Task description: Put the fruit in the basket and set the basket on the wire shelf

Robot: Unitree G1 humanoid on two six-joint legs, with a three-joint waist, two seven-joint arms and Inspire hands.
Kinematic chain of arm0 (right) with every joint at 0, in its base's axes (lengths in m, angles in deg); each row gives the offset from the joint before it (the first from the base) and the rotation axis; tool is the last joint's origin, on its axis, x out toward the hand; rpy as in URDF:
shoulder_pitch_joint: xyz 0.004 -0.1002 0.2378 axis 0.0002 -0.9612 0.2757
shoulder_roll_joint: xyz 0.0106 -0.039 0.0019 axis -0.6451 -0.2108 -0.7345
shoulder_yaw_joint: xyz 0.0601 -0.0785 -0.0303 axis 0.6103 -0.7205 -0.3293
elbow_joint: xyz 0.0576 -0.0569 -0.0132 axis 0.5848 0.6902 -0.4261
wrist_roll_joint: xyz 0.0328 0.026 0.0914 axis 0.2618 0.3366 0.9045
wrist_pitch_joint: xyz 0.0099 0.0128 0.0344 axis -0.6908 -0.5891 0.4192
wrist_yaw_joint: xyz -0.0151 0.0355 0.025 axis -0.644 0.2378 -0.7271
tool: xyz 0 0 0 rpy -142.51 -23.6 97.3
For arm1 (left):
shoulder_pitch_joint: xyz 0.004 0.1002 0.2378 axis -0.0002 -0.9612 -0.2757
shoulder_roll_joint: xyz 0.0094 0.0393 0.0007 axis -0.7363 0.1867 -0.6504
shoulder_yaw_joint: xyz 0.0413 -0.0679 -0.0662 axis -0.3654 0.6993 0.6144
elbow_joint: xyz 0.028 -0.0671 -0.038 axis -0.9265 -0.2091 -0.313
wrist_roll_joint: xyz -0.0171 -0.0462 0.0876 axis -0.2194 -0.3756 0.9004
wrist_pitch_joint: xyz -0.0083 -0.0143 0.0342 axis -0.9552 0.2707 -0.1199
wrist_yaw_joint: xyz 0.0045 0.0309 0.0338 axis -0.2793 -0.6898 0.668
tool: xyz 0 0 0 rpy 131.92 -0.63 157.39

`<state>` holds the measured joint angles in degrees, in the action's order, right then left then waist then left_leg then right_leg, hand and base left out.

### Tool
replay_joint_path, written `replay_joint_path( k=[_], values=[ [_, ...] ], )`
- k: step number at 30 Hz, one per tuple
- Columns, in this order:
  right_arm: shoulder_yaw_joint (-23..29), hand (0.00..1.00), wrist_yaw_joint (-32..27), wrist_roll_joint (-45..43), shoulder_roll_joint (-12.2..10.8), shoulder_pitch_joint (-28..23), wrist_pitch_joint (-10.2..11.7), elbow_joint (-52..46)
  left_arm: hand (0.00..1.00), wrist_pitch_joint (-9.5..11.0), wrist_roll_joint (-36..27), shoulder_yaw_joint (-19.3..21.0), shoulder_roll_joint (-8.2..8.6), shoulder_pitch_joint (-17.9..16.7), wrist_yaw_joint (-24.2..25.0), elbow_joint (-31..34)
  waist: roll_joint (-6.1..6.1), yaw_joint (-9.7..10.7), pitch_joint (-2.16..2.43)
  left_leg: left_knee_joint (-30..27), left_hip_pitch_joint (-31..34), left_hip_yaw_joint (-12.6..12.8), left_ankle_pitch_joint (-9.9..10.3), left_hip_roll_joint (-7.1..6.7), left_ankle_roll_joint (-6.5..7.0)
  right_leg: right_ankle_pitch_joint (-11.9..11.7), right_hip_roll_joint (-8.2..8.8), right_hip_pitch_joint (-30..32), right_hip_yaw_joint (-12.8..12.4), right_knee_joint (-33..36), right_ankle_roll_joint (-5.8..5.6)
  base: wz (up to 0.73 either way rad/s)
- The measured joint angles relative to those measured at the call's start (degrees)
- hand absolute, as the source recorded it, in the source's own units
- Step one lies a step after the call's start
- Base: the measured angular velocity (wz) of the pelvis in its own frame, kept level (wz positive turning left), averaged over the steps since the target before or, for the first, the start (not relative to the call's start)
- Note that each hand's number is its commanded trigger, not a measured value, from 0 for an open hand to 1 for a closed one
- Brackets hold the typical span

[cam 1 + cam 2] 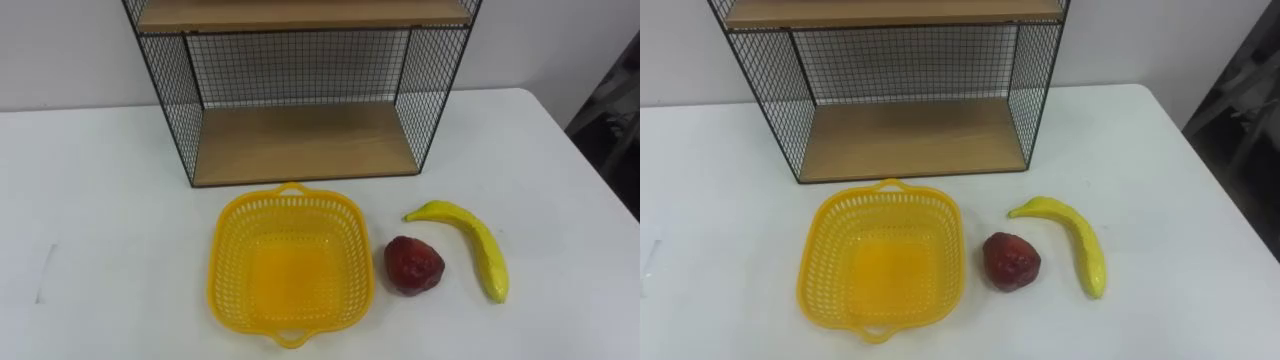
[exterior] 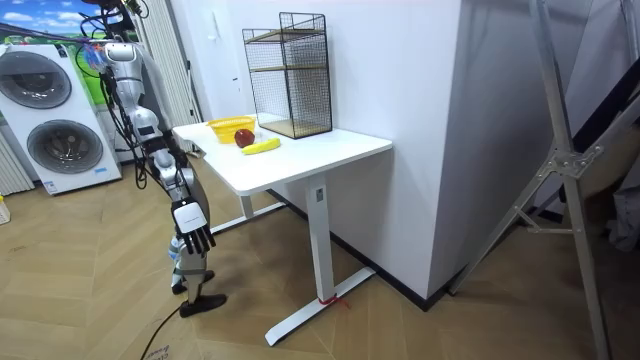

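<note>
Two fruits [image 1: 414, 265] lie beside basket [image 1: 226, 250], far from hand [image 2: 197, 232].

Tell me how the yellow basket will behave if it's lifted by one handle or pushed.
The basket looks like thin perforated plastic, so probably light and slightly flexible. Lifted by one handle, it would likely tilt. Empty on the smooth white table, it should slide rather than tip.
</note>
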<state>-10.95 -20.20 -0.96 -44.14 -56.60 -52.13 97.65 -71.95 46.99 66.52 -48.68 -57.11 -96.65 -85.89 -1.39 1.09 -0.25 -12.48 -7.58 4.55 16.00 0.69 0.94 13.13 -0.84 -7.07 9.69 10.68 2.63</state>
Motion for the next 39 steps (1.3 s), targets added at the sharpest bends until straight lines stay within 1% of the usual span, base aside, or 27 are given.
replay_joint_path(
  k=[11,15,17,20,22,23,25,26,27,28,29,31,32,34,35,37,39],
  values=[
    [0.03,0.0,-0.13,-0.21,-0.01,0.01,-0.01,0.28,0.0,-0.02,0.01,0.01,0.0,-0.07,0.0,-0.06,0.0,-0.19,0.0,0.01,-0.05,0.02,0.0,-0.01,0.0,0.0,-0.04,0.02,-0.06,0.0,0.0,0.0],
    [0.04,0.0,-1.27,0.06,-0.02,0.08,0.06,0.17,0.0,-0.02,0.17,-0.01,0.0,-0.04,0.06,-0.05,0.08,-0.22,0.01,0.01,-0.06,0.0,0.0,0.03,0.0,0.0,-0.08,0.04,-0.15,0.07,0.0,0.0],
    [0.06,0.0,-1.92,0.8,-0.03,0.16,0.06,0.17,0.0,-0.02,0.16,-0.07,0.0,-0.02,0.11,-0.06,0.13,-0.22,0.01,0.02,-0.06,-0.03,0.0,0.04,0.0,0.0,-0.08,0.03,-0.15,0.13,0.0,0.0],
    [0.16,0.0,-3.38,5.19,-0.04,0.54,0.14,0.17,0.0,-0.01,0.14,-0.42,0.0,0.26,0.11,0.0,0.16,-0.14,0.0,0.05,-0.02,-0.05,0.0,0.04,0.0,0.0,-0.05,0.05,-0.1,0.1,0.0,0.0],
    [0.56,0.0,-3.94,11.16,-0.04,0.89,0.69,0.19,0.0,0.07,0.09,-0.31,-0.01,0.56,0.1,-0.02,0.13,-0.1,-0.02,0.06,-0.02,0.01,0.0,0.05,0.0,-0.04,-0.09,0.07,-0.22,0.03,-0.03,0.0],
    [1.16,0.0,-3.95,12.71,-0.08,0.96,0.88,0.2,0.0,0.1,0.11,-0.27,-0.01,0.56,0.11,-0.02,0.14,-0.09,-0.02,0.09,-0.02,0.02,0.0,0.05,0.0,-0.05,-0.12,0.07,-0.32,0.0,-0.04,0.0],
    [3.2,0.0,-4.09,21.31,-0.31,1.12,1.87,0.25,0.0,0.28,0.02,0.14,-0.01,0.39,0.03,-0.71,0.13,-0.17,-0.02,0.37,-0.14,0.15,0.0,0.07,0.0,-0.09,-0.26,0.06,-0.81,-0.08,-0.08,-0.02],
    [3.62,0.0,-4.09,23.39,-0.34,1.11,2.03,0.23,0.0,0.29,0.04,0.23,0.0,0.4,0.03,-0.82,0.13,-0.13,-0.02,0.38,-0.16,0.18,0.0,0.07,0.0,-0.1,-0.26,0.06,-0.82,-0.07,-0.08,0.0],
    [5.25,0.0,-4.07,27.9,-0.38,0.96,2.35,0.22,0.0,0.3,0.03,0.56,0.0,0.44,0.03,-0.99,0.13,0.1,-0.03,0.39,-0.17,0.11,0.0,0.05,0.0,-0.12,-0.25,0.05,-0.77,-0.1,-0.11,0.0],
    [7.91,0.0,-4.09,32.66,-0.4,0.46,2.67,-0.02,0.0,0.64,0.08,1.65,0.03,0.25,0.01,-0.98,0.15,0.16,-0.03,0.43,-0.24,0.05,0.0,0.04,0.0,-0.12,-0.26,0.06,-0.83,-0.09,-0.12,0.0],
    [9.22,0.0,-4.19,34.87,-0.4,0.44,2.79,-0.28,0.0,0.94,0.07,2.55,0.02,0.19,-0.06,-0.99,0.15,0.17,-0.02,0.49,-0.3,0.05,0.0,0.03,0.0,-0.12,-0.26,0.03,-0.84,-0.09,-0.12,-0.03],
    [13.41,0.0,-5.31,43.97,-0.42,-0.02,3.65,-0.87,0.0,1.65,0.05,4.9,-0.01,-0.2,-0.68,-0.93,0.16,0.54,-0.08,0.87,-0.86,0.17,0.0,0.03,0.0,-0.13,-0.26,-0.69,-0.85,-0.06,-0.14,0.0],
    [14.54,0.0,-5.59,46.41,-0.42,-0.25,3.78,-1.15,0.0,1.88,0.09,5.29,0.01,-0.32,-0.74,-0.93,0.2,0.61,-0.11,0.87,-1.02,0.24,0.0,0.03,0.0,-0.13,-0.26,-0.85,-0.9,-0.07,-0.14,0.0],
    [19.12,0.0,-6.01,57.92,-0.38,-0.64,4.29,-1.71,0.0,2.77,0.01,6.36,0.07,-0.67,-1.04,-0.89,0.21,1.26,-0.11,0.84,-1.14,0.41,0.0,0.03,0.01,-0.13,-0.25,-0.99,-0.98,-0.1,-0.14,0.0],
    [20.56,0.0,-6.22,60.67,-0.38,-0.58,4.29,-1.95,0.0,2.8,0.0,6.79,0.07,-0.7,-1.06,-0.92,0.23,1.47,-0.11,0.85,-1.12,0.41,0.0,0.03,0.01,-0.13,-0.27,-0.91,-1.07,-0.09,-0.14,-0.04],
    [26.76,0.0,-7.99,70.63,-0.35,-0.92,4.42,-4.51,0.0,2.85,-0.94,8.02,-0.05,-1.26,-1.06,-0.1,0.32,2.38,-0.04,0.75,-1.13,0.5,0.0,-0.03,0.01,-0.14,-0.29,-0.56,-1.52,-0.01,-0.15,-0.05],
    [30.03,0.0,-9.69,76.17,-0.22,-1.13,5.34,-6.54,0.0,3.33,-1.8,8.67,-0.28,-1.44,-1.17,0.14,0.36,3.2,0.01,0.78,-1.08,0.5,-0.03,-0.1,0.07,-0.13,-0.29,-0.37,-1.78,0.03,-0.16,0.0]
  ],
)
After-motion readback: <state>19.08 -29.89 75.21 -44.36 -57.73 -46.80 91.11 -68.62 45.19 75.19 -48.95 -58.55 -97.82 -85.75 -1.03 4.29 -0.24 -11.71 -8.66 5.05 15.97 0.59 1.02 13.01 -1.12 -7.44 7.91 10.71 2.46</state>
